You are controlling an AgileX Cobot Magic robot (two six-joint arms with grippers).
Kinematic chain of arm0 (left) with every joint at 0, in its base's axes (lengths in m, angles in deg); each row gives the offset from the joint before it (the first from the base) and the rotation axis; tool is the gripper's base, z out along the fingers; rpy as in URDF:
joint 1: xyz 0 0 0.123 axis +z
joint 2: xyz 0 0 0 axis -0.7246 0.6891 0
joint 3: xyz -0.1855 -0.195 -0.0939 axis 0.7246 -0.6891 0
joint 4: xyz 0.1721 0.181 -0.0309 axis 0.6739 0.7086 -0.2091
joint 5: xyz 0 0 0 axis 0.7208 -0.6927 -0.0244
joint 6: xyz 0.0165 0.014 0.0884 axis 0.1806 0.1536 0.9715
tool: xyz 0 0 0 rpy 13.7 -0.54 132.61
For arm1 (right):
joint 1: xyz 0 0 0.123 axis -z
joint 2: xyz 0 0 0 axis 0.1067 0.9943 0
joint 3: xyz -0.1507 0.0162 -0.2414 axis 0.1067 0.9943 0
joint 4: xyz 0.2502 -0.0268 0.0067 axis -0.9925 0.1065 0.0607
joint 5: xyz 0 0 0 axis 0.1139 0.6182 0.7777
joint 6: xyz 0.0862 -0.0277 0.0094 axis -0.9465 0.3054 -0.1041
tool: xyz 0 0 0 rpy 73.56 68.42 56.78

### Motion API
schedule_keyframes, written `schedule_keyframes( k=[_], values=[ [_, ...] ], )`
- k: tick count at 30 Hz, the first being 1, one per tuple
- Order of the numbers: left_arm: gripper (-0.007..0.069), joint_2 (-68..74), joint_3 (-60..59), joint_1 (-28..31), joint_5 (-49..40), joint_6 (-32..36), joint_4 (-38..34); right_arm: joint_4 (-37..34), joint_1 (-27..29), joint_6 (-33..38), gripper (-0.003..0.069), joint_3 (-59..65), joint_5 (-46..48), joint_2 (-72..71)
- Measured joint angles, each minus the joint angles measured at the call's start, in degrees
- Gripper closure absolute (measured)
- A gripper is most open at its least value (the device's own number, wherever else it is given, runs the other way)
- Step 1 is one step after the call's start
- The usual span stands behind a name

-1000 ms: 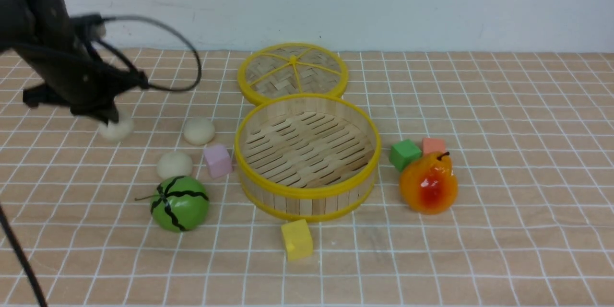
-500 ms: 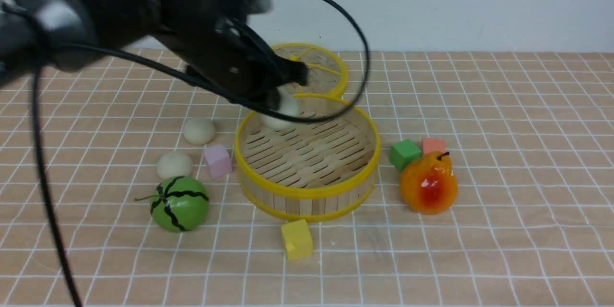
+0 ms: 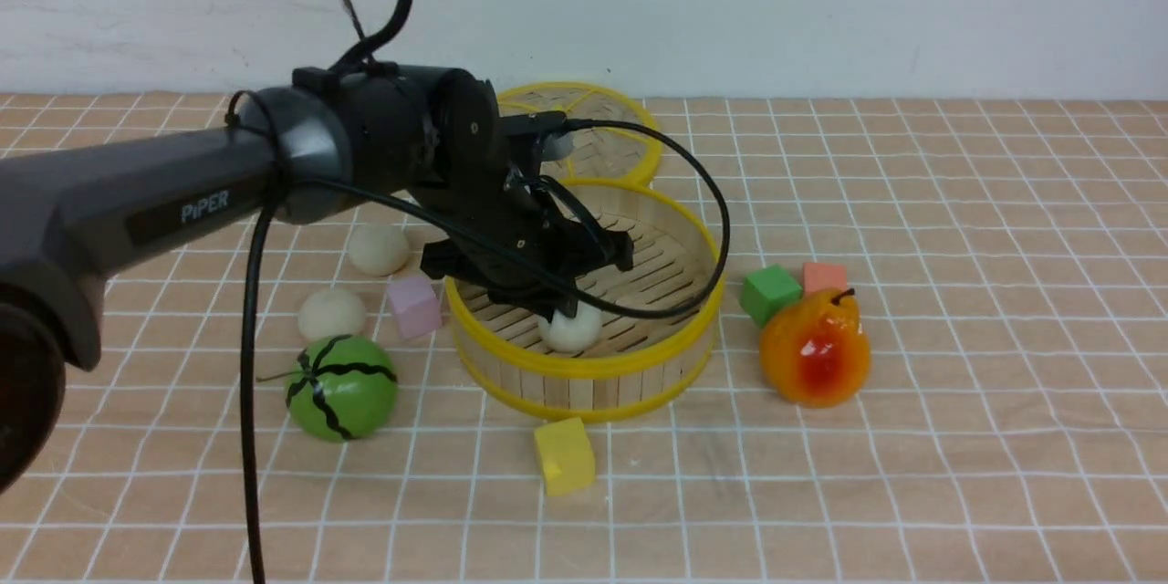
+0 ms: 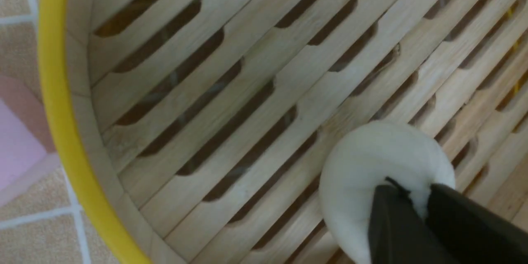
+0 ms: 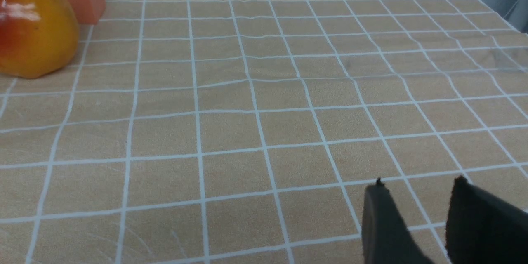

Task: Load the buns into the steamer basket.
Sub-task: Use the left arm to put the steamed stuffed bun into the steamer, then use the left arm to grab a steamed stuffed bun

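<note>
The steamer basket (image 3: 584, 367) stands mid-table, its yellow rim (image 4: 57, 111) and slatted floor filling the left wrist view. One cream-white bun (image 3: 573, 330) rests low inside it near the front wall. My left gripper (image 3: 564, 303) reaches down into the basket from the left, and its dark fingertips are letting go of the top of this bun (image 4: 371, 161). In the wrist view the left gripper (image 4: 412, 189) shows a narrow gap filled with dough. Two more buns (image 3: 379, 248) (image 3: 332, 314) lie on the cloth left of the basket. My right gripper (image 5: 416, 183) hovers open over bare cloth.
A pink cube (image 3: 414, 306) touches the basket's left side, with a green striped melon (image 3: 342, 386) in front of it. A yellow cube (image 3: 564, 454) sits before the basket. On the right are a green cube (image 3: 770, 293), an orange cube (image 3: 825, 276) and a pear (image 3: 815, 347). The flat lid (image 3: 593, 123) lies behind.
My left arm carried a bun from the far left of the table over the basket's back rim, then lowered it to the basket floor near the front.
</note>
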Motion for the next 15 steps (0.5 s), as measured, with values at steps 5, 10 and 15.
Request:
schedule_keyframes(
  k=[5,10,15],
  values=[
    [0.0305,-0.2,1.8,0.0,-0.77,-0.05,0.0,0.0,0.0,0.0,0.0418,0.0,0.0,0.0],
    [0.0161,-2.43,4.96,0.0,-6.01,-0.05,0.0,0.0,0.0,0.0,0.0418,0.0,0.0,0.0],
    [0.0123,-8.07,7.83,0.0,-15.11,0.99,2.19,0.0,0.0,0.0,0.0418,0.0,0.0,0.0]
  ],
)
